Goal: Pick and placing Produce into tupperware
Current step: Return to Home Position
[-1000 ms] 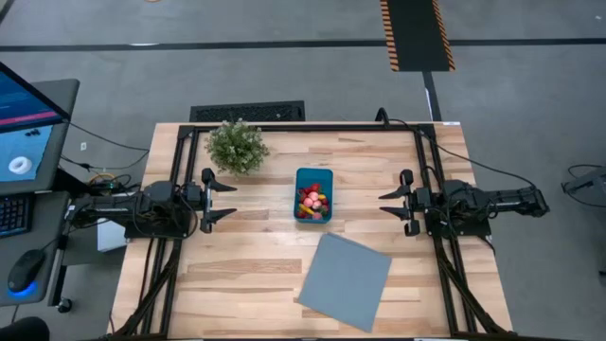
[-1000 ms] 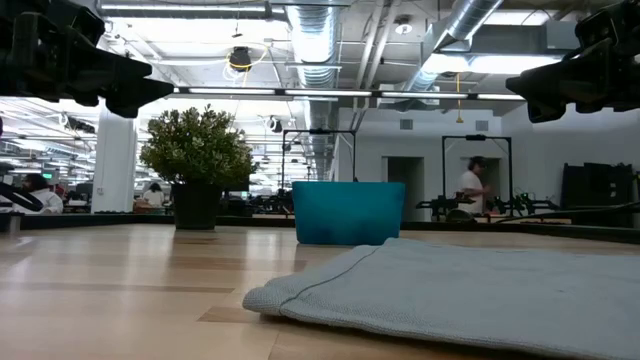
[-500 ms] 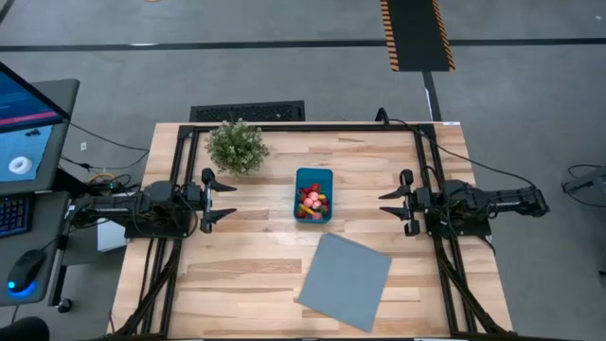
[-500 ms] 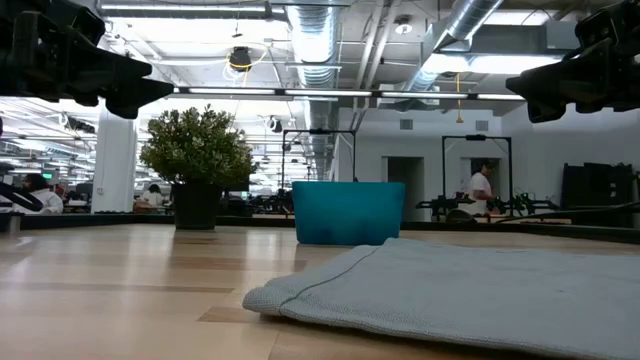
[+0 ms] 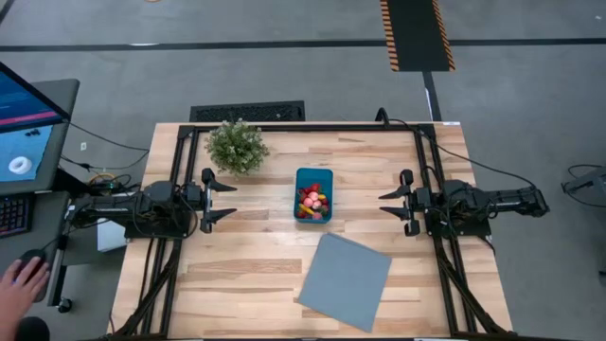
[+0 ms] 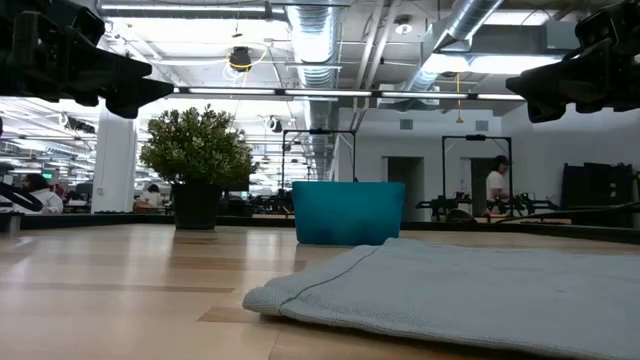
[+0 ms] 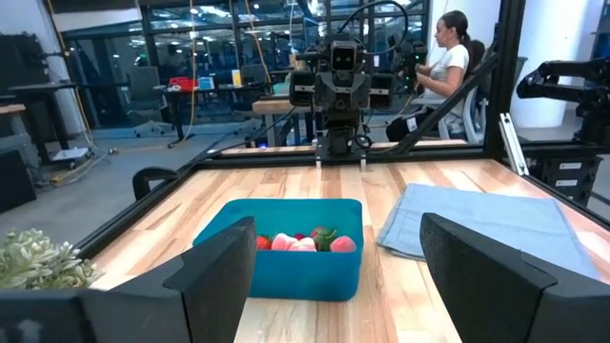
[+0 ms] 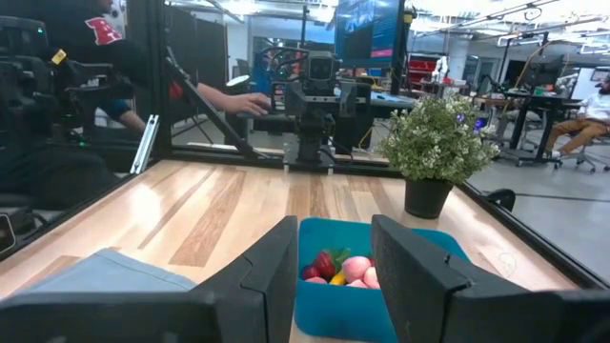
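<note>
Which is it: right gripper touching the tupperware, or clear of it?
Apart. The high view shows a strip of bare table between the open right gripper and the tupperware.

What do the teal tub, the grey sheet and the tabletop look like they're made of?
Teal tub: likely plastic; smooth, evenly coloured walls with rounded corners. Grey sheet: seems to be cloth; its near edge is a thick hem and it lies in soft ripples. Tabletop: wood, pale planks with visible grain and a low sheen.
</note>
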Controlling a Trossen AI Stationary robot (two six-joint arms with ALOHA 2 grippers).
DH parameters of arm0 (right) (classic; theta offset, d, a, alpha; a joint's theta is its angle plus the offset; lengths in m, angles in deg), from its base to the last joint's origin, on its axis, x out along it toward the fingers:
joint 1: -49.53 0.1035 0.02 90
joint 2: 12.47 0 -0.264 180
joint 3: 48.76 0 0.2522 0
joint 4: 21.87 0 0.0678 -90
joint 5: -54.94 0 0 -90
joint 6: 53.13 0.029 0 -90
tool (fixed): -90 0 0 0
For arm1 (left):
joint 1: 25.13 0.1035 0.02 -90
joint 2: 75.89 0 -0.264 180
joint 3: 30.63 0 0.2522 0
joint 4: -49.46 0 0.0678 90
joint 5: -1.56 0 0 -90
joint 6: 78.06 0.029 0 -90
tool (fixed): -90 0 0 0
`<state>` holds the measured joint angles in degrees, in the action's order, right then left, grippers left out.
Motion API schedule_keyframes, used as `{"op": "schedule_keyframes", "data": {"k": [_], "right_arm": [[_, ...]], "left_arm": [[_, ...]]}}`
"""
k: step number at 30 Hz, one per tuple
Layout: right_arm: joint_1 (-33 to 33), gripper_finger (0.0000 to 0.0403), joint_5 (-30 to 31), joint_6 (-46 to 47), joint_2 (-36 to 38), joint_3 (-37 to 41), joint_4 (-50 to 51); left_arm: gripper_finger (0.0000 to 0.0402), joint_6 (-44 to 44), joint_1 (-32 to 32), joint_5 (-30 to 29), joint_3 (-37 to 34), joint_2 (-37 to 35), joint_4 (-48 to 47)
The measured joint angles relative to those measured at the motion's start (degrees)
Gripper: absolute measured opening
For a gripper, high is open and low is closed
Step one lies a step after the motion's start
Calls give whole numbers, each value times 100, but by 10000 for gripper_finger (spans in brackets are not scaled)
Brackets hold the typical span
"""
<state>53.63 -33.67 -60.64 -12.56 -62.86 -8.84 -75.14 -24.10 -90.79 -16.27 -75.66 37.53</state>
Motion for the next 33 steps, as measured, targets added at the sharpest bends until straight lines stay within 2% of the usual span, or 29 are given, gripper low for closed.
{"op": "schedule_keyframes", "data": {"k": [33], "right_arm": [[0,159,2,0,0,0,0]], "left_arm": [[285,-35,0,0,0,0,0]]}}
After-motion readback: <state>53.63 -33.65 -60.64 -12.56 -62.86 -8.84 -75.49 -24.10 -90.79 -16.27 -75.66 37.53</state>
